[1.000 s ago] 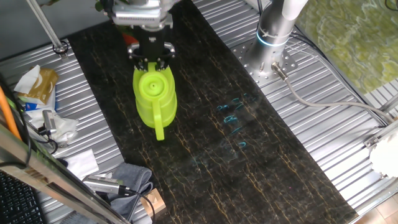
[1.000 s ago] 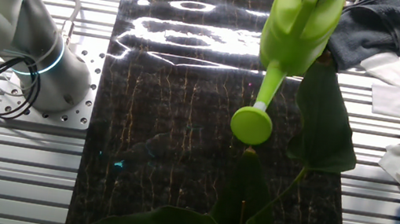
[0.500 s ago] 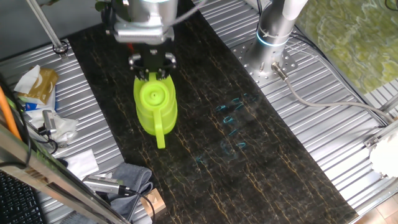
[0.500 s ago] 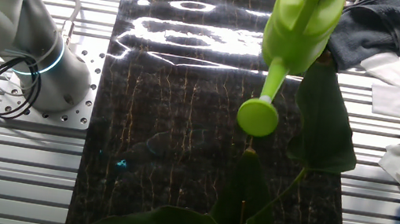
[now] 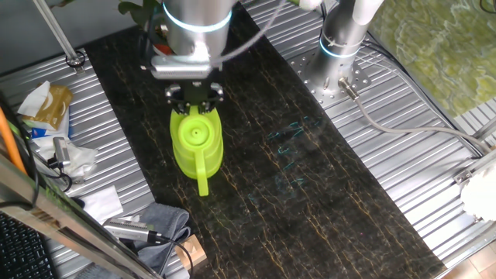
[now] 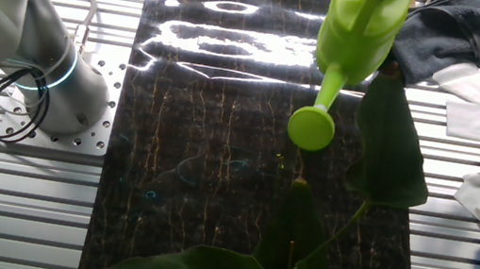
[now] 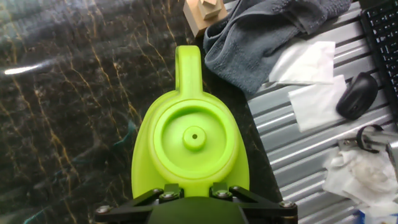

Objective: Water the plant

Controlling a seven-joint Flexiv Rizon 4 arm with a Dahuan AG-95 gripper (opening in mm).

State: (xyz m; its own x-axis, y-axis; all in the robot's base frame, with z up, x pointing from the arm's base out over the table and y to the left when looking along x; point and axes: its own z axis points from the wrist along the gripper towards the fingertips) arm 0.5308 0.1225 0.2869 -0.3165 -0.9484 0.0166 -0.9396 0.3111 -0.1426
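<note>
My gripper (image 5: 194, 97) is shut on the lime-green watering can (image 5: 195, 143), gripping it at the spout side. In the hand view the fingers (image 7: 166, 192) press against the can (image 7: 193, 143), whose handle points away toward the grey cloth. In the other fixed view the can (image 6: 361, 29) hangs tilted, and its round spout head (image 6: 311, 129) is over the mat beside the plant's broad dark leaves (image 6: 392, 148). The plant (image 5: 138, 8) shows only as leaves behind the arm in one fixed view; its pot is hidden.
A grey cloth (image 7: 267, 37) and a wooden block (image 7: 205, 12) lie beyond the can's handle. White tissues (image 7: 305, 62), a mouse (image 7: 354, 96) and a keyboard edge sit on the ribbed metal table. The arm's base (image 6: 7, 33) stands beside the black marble mat (image 5: 310, 194).
The gripper and watering can have shifted away from the plant along the mat. The spout head has moved slightly the same way, and the can is now a little lower.
</note>
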